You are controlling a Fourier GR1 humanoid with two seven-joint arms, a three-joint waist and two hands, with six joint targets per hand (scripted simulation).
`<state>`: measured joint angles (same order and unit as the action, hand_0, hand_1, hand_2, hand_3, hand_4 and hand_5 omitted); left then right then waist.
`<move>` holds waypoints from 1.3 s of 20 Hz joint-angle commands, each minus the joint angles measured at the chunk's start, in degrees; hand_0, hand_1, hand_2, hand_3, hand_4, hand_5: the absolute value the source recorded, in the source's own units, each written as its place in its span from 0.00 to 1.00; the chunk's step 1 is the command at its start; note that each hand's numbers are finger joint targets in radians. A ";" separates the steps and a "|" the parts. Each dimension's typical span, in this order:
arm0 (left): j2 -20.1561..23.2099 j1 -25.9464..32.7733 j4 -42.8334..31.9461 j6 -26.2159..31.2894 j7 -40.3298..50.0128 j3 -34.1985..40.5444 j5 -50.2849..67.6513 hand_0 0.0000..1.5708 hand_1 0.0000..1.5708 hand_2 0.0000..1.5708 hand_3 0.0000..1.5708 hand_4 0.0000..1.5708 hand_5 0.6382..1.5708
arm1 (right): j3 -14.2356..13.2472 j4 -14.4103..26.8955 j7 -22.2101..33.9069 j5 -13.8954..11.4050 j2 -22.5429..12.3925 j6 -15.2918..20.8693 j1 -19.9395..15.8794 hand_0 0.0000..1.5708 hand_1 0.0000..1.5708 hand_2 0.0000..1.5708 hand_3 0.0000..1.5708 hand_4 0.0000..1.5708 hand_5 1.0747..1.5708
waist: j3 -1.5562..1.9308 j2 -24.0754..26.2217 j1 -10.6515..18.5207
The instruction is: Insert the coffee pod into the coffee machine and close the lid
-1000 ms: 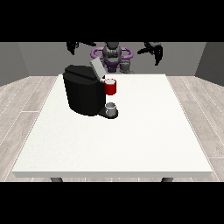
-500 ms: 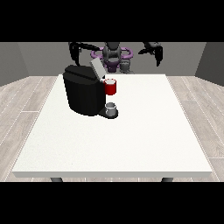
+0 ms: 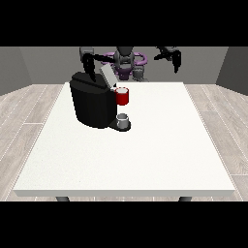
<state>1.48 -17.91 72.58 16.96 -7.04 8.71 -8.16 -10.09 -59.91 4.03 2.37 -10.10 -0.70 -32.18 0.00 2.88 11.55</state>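
A small grey cup sits on the front base of the big black boxy coffee machine, under a red thing at the machine. The machine's grey lid tilts up, ready for loading. Black hand at the view's left hangs over the machine; black hand at the view's right is well apart. I cannot tell how either hand's fingers lie.

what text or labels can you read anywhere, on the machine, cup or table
None: no readable text anywhere in the front view.
Coffee machine: plain black, no brand or label.
Red thing at the machine: no print.
Grey thing at the machine's base: no markings.
Table: plain white, no signs.
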 commanded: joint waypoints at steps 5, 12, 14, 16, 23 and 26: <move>0.72 3.05 7.76 -2.27 1.66 -0.22 1.90 0.00 0.00 0.00 0.00 0.24 1.00 | 1.37 2.92 -2.65 -0.31 0.39 -1.40 -4.60 0.00 0.00 0.00 0.00 0.00 1.00 | 0.00 -4.15 -1.70; 2.42 3.09 8.59 -2.78 1.33 -0.33 1.54 0.00 0.00 0.00 0.00 0.20 1.00 | 1.20 4.34 -1.62 -1.14 -1.02 -0.97 -10.85 0.00 0.00 0.00 0.00 0.10 1.00 | 0.01 -7.13 -0.38; 3.74 3.96 7.51 -3.31 2.18 1.32 2.10 0.00 0.00 0.00 0.00 0.22 1.00 | 5.56 2.12 -0.42 -3.80 1.89 -0.34 -7.80 0.00 0.00 0.00 0.00 0.13 1.00 | 0.00 -3.91 -3.38; 2.62 4.85 6.19 -3.22 -0.61 -0.74 0.57 0.00 0.00 0.00 0.00 0.23 1.00 | 4.37 2.64 0.44 -3.29 -0.10 -1.18 -13.42 0.00 0.00 0.00 0.00 0.10 1.00 | -0.01 -6.63 -1.74; 2.09 1.97 8.51 -2.72 3.65 -1.85 1.52 0.00 0.00 0.00 0.00 0.23 1.00 | 5.55 3.13 2.83 -5.45 -0.71 -0.39 -17.86 0.00 0.00 0.00 0.00 0.00 1.00 | 0.00 -6.98 1.87; 1.61 2.95 9.37 -3.23 4.37 -3.29 0.18 0.00 0.00 0.00 0.00 0.25 1.00 | 6.87 2.01 1.22 -5.97 2.46 1.15 -15.27 0.00 0.00 0.00 0.00 0.00 1.00 | 0.03 -6.10 2.53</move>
<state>3.94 -15.19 80.39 14.08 -4.74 6.95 -7.33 -5.74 -57.30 9.50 -3.11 -10.86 1.39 -45.91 0.52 -4.16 11.34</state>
